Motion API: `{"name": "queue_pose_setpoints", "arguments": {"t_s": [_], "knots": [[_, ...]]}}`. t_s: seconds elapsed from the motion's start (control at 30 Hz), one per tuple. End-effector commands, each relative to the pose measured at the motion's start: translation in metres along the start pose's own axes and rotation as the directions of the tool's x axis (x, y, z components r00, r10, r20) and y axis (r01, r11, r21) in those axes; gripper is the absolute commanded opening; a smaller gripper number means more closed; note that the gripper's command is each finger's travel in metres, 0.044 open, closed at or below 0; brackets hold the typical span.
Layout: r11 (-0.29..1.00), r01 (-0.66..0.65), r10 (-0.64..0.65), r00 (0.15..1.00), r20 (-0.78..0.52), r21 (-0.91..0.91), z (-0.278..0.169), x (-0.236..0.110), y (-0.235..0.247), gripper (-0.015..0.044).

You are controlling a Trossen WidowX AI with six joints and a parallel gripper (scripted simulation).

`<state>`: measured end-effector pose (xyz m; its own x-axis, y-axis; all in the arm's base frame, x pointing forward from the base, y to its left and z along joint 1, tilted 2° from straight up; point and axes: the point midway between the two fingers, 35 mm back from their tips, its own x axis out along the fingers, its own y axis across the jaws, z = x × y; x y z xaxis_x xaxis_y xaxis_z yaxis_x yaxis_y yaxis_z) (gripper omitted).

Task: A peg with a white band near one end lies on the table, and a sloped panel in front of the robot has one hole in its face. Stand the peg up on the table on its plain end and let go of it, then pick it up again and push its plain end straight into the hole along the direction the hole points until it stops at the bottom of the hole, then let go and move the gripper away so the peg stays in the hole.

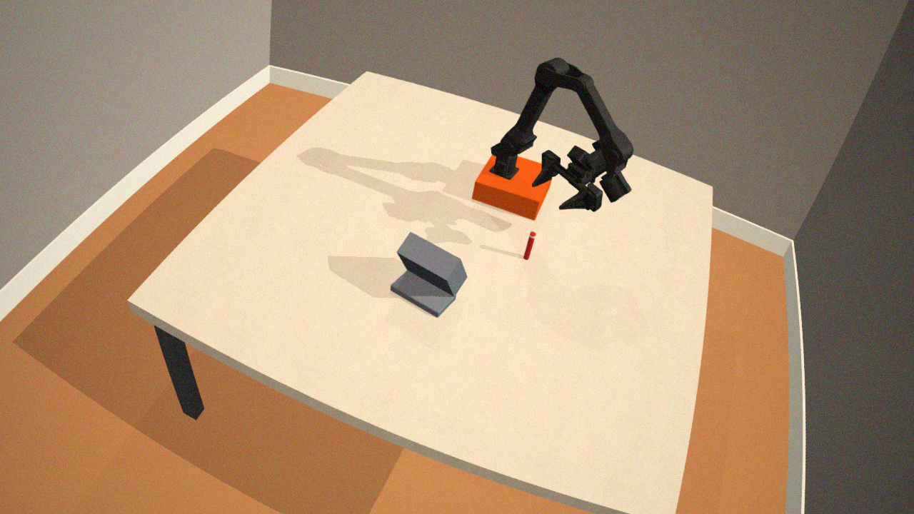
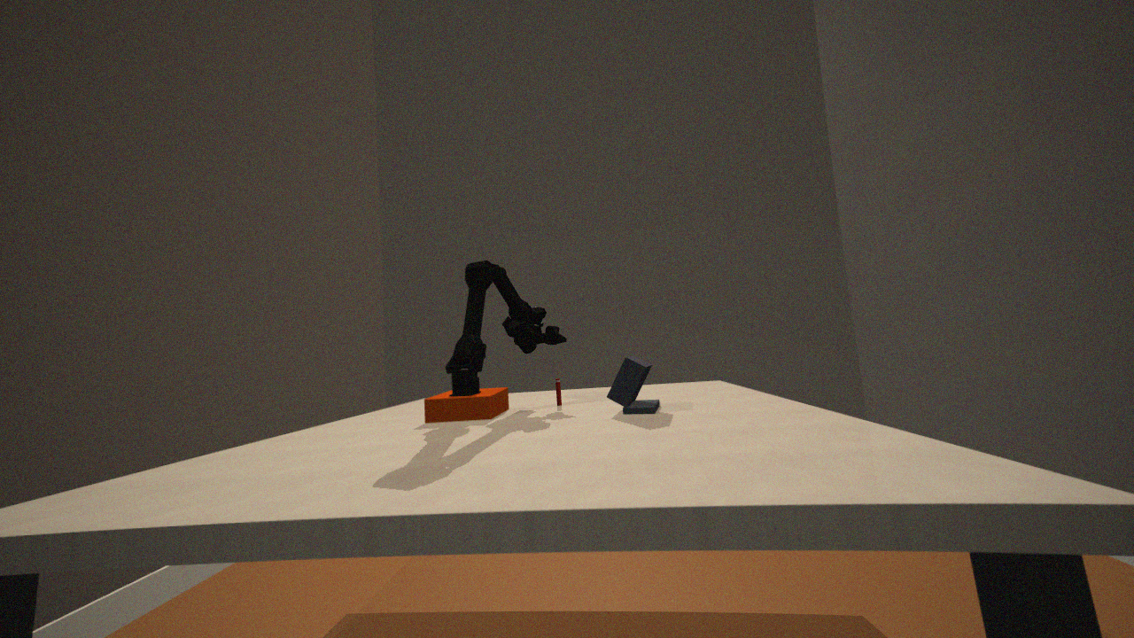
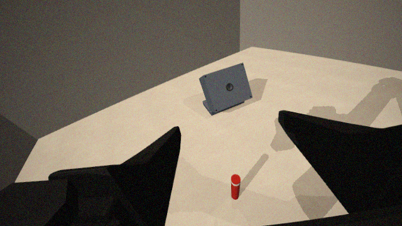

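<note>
The red peg (image 1: 529, 247) (image 2: 558, 393) (image 3: 235, 190) stands upright on the table, its white-banded end on top and its plain end down. The grey-blue sloped panel (image 1: 429, 255) (image 2: 628, 382) (image 3: 217, 91) stands on its base farther out from the robot. Its one round hole (image 3: 229, 86) shows in the wrist view and is empty; the top camera sees the panel's back. My gripper (image 1: 548, 196) (image 3: 228, 123) is wide open and empty. It hangs above the table, higher than the peg and back toward the robot, not touching the peg.
The orange base block (image 1: 505, 199) (image 2: 452, 408) carries the arm, close behind the peg. The pale table (image 1: 287, 255) (image 2: 634, 468) (image 3: 125, 138) bears the peg, panel and block. The panel's foot (image 1: 421, 295) (image 2: 640, 407) spreads out under its tilted face block.
</note>
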<state>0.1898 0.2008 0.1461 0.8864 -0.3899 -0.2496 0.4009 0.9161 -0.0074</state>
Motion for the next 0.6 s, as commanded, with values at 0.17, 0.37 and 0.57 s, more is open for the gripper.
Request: {"name": "queue_pose_setpoints", "arguments": {"t_s": [0.17, 0.37, 0.57], "knots": [[1.0, 0.016, -0.016, 1.0, -0.016, -0.015, 0.02, -0.003, -0.008, 0.044], [0.989, 0.141, -0.148, 0.977, -0.156, -0.053, 0.008, 0.012, -0.022, 0.044], [0.968, 0.231, -0.251, 0.915, -0.316, -0.1, -0.007, 0.023, -0.034, 0.044]]}}
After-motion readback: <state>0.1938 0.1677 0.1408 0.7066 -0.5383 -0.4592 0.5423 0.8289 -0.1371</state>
